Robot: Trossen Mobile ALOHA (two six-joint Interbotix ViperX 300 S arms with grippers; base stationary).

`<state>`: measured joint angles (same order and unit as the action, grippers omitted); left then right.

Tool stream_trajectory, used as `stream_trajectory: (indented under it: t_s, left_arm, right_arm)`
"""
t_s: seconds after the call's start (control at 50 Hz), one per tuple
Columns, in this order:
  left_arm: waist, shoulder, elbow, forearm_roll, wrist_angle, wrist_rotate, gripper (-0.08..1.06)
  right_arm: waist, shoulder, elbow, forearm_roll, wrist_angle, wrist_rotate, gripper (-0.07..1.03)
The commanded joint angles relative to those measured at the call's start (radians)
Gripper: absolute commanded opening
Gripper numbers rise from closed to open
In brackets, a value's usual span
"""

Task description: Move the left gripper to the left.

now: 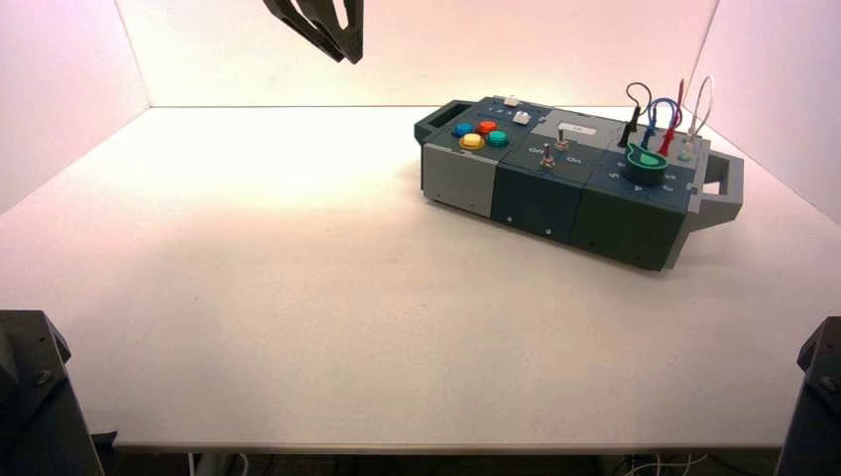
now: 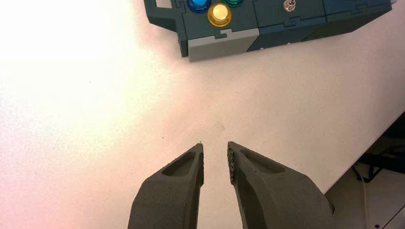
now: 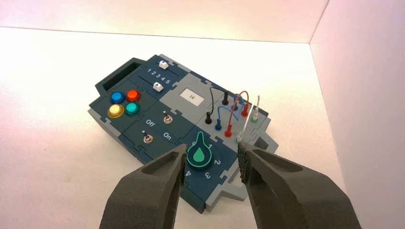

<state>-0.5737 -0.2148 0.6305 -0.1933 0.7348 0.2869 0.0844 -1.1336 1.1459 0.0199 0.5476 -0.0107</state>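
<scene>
My left gripper (image 1: 337, 42) is a small black claw high above the table's far middle, left of the box and well apart from it. In the left wrist view its two fingers (image 2: 215, 149) stand a narrow gap apart with nothing between them, over bare white table. The dark blue and grey box (image 1: 555, 193) stands at the far right, turned a little. My right gripper (image 3: 211, 151) is open and empty, high above the box's near end, with the green knob (image 3: 199, 155) showing between its fingers. It is out of the high view.
The box bears blue, red, yellow and green buttons (image 1: 480, 134), two toggle switches (image 3: 157, 128), two white sliders (image 3: 159, 75), a small display (image 3: 192, 96) and looped wires (image 1: 662, 117). White walls close the back and sides. The table's edge (image 2: 363, 148) shows in the left wrist view.
</scene>
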Motion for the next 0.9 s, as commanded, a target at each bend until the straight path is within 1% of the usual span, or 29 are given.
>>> stream_trajectory:
  t_s: [0.02, 0.5, 0.68, 0.76, 0.82, 0.86, 0.9]
  left_arm:
    - [-0.002, -0.023, -0.025, -0.002, -0.002, 0.002, 0.3]
    - [-0.002, -0.012, -0.021, -0.002, -0.003, 0.002, 0.3]
    - [-0.002, 0.003, -0.023, 0.005, -0.002, 0.002, 0.3]
    - [0.002, 0.006, -0.025, 0.015, -0.003, 0.002, 0.3]
    - [0.011, 0.006, -0.026, 0.029, -0.006, 0.003, 0.3]
    - [0.035, 0.006, -0.026, 0.041, -0.011, 0.002, 0.3]
    - [0.057, 0.006, -0.029, 0.046, -0.012, 0.003, 0.3]
  right_arm:
    - [0.008, 0.008, -0.012, 0.003, -0.008, -0.002, 0.56]
    - [0.009, 0.008, -0.012, 0.003, -0.009, -0.002, 0.56]
    - [0.009, 0.008, -0.012, 0.003, -0.009, -0.002, 0.56]
    - [0.009, 0.008, -0.012, 0.003, -0.008, -0.002, 0.56]
    - [0.009, 0.008, -0.012, 0.003, -0.009, -0.002, 0.56]
    - [0.009, 0.008, -0.012, 0.005, -0.009, -0.002, 0.56]
    - [0.009, 0.008, -0.012, 0.003, -0.009, -0.002, 0.56]
